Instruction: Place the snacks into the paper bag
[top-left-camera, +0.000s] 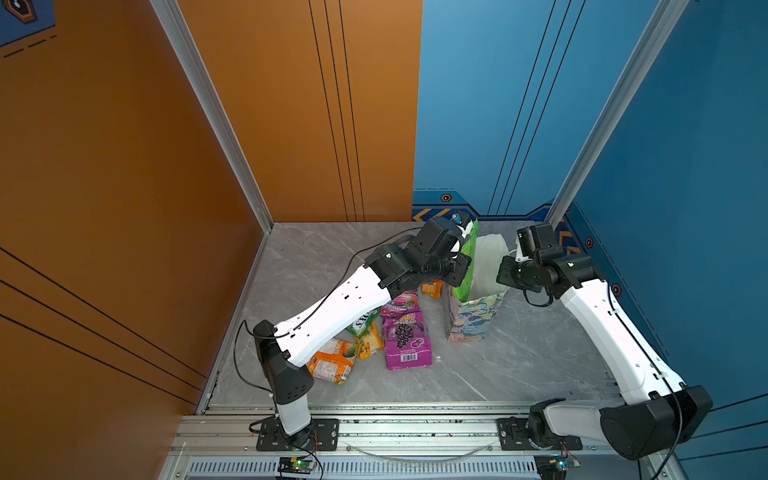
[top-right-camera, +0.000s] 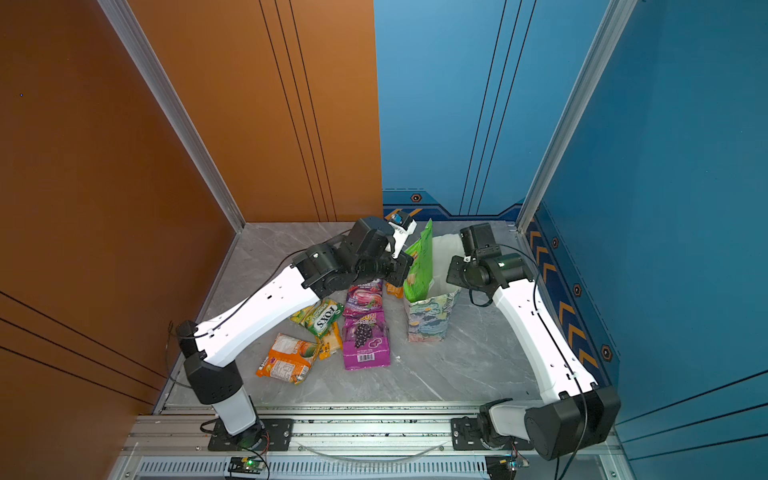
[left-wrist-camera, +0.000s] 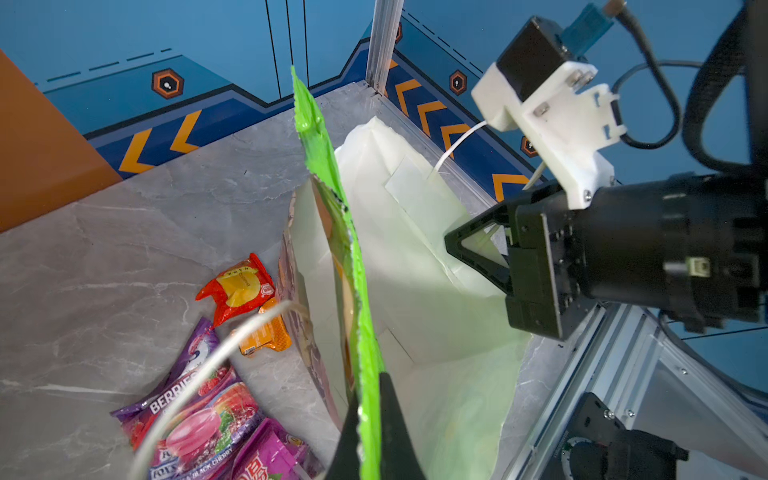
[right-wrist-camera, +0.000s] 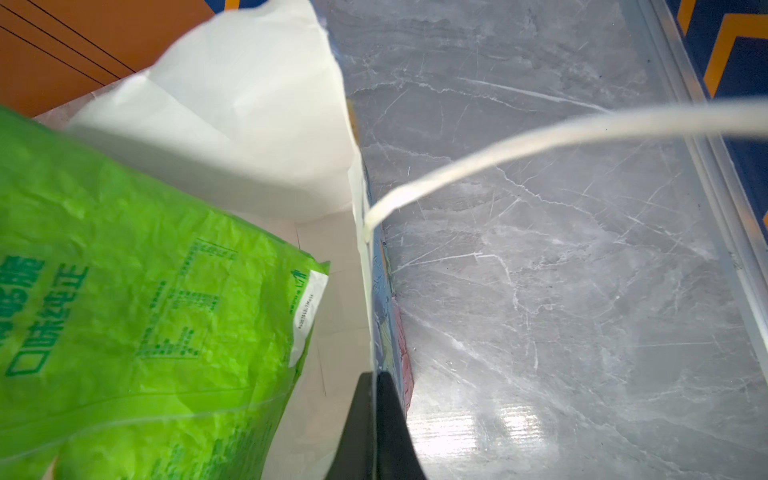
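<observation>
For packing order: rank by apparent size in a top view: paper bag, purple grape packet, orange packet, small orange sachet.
paper bag
purple grape packet
orange packet, nearly the same
small orange sachet, partly hidden

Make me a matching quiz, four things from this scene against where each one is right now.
1 green crisps bag
2 paper bag
3 purple grape packet
4 red sachet

A flat on the table, barcode up
B wall pinched by the right gripper
C on the table beside the paper bag
D held by the left gripper, partly inside the bag

Pairs: 1-D, 2-B, 3-A, 4-C
</observation>
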